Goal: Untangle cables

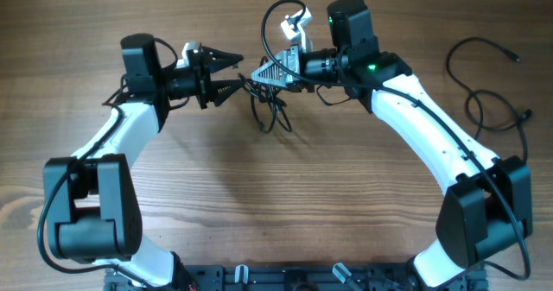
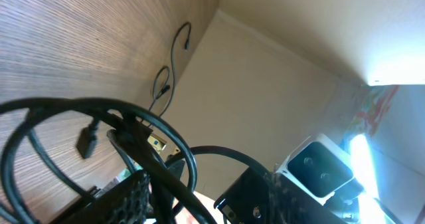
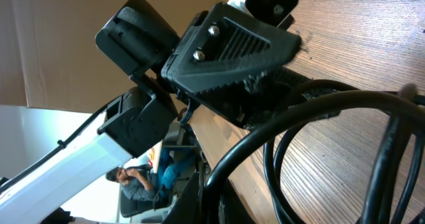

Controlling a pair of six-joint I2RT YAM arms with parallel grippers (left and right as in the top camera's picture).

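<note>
step: second grasp on knot | right gripper (image 1: 263, 73): jaws clamped on cables (image 3: 345, 101) | left gripper (image 1: 240, 73): jaws parted just beside them | next: likely pinch one strand, draw apart

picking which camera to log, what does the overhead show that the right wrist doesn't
Only the overhead: the whole left arm and right arm, and a separate loose cable lying beside the right arm. Only the right wrist: the room beyond the table, with a seated person. Both: the tangled cables between the arms, the left gripper, and the wooden tabletop.
</note>
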